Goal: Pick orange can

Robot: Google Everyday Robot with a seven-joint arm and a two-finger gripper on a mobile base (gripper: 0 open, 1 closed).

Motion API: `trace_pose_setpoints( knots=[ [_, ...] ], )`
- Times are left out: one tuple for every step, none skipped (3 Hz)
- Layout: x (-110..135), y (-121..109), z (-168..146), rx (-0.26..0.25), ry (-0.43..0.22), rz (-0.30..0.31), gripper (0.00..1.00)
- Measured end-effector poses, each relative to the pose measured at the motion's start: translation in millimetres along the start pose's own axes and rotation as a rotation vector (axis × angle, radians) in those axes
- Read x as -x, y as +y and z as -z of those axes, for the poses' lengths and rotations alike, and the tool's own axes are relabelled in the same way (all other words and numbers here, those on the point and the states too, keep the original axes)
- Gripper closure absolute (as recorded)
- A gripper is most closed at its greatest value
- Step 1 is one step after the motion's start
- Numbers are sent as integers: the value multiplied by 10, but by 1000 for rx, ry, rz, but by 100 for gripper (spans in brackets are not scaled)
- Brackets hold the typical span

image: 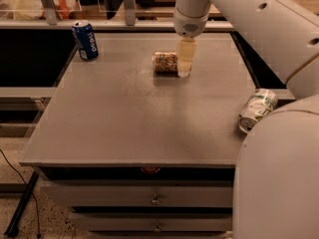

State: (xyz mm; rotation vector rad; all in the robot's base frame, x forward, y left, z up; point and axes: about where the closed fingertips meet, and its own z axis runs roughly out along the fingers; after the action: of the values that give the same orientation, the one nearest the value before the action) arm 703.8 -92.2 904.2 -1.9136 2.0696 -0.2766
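Note:
The orange can (165, 62) lies on its side near the back middle of the grey table (124, 118). It has a tan body with a pale patterned label. My gripper (185, 61) hangs down from the white arm right at the can's right end, its pale fingers well above the table and covering that end of the can.
A blue can (85, 40) stands upright at the back left corner. A green-and-white can (257, 109) lies on its side at the right edge. My white arm fills the right side of the view. Drawers (155, 199) sit below the front edge.

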Motion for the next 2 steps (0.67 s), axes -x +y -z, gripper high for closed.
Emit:
trace_pose_setpoints(
  knots=[
    [49, -46, -193, 23, -38, -32, 0],
    [99, -37, -322, 48, -74, -47, 0]
  ],
)
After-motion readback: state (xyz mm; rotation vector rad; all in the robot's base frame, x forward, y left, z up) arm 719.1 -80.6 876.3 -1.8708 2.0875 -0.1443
